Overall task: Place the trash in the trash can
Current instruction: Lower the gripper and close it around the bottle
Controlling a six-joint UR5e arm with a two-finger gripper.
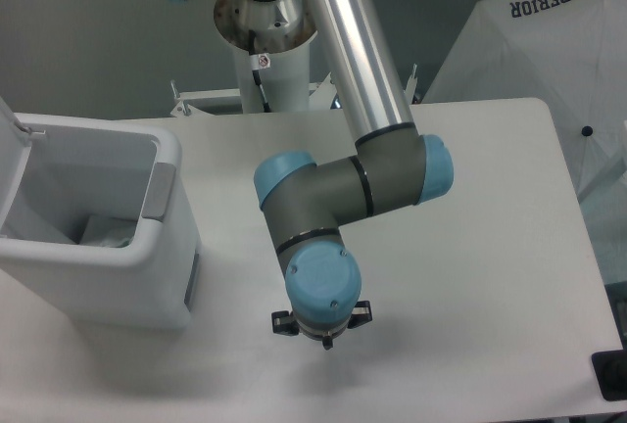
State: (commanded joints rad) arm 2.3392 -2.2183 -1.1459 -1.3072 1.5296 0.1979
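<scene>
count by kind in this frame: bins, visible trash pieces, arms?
Trash can: 1
Visible trash: 1, a pale crumpled piece inside the can
Robot arm: 1
Total: 3
</scene>
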